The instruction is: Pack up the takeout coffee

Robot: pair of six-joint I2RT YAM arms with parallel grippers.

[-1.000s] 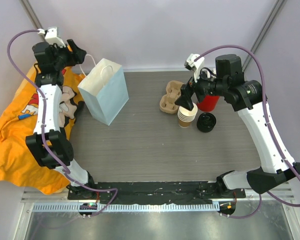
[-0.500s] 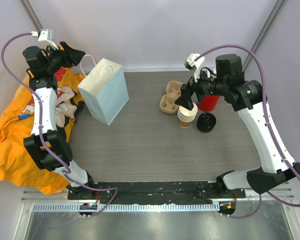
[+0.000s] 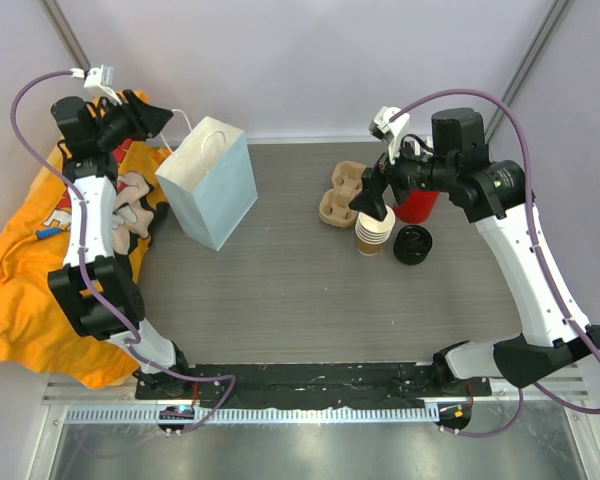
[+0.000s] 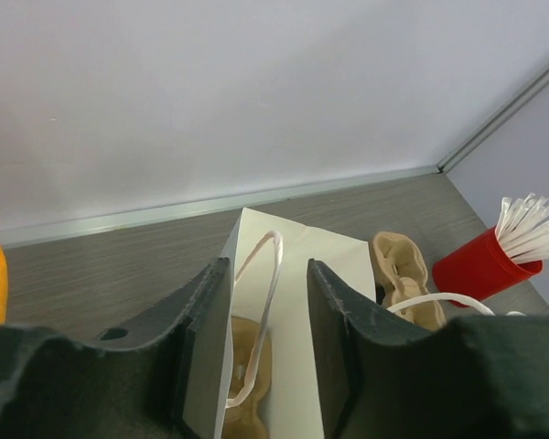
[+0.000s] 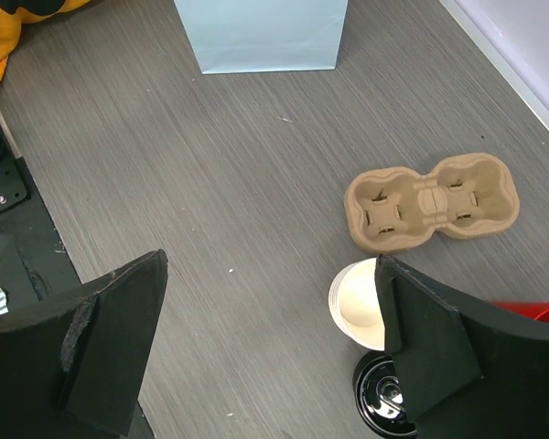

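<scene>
No takeout coffee with a black lid shows in any view. A white paper bag (image 3: 210, 185) stands open at the back left. My left gripper (image 3: 165, 124) hangs over its left rim. In the left wrist view my left gripper (image 4: 270, 270) is open, its jaws standing astride one white handle loop (image 4: 267, 293). A brown pulp shape (image 4: 247, 366) lies inside the bag. My right gripper (image 3: 372, 200) hovers wide open over a stack of lidless brown cups (image 3: 375, 230). In the right wrist view the right gripper (image 5: 270, 261) holds nothing, with the stack of cups (image 5: 357, 306) by its right finger.
A pulp cup carrier (image 3: 342, 195) lies behind the cups. Loose black lids (image 3: 413, 244) sit to their right. A red container of straws (image 3: 417, 205) stands beyond them. An orange cloth (image 3: 20, 270) covers the left side beside the bag.
My left gripper has shifted slightly right over the bag's rim, and its jaws have narrowed. The right arm has not moved.
</scene>
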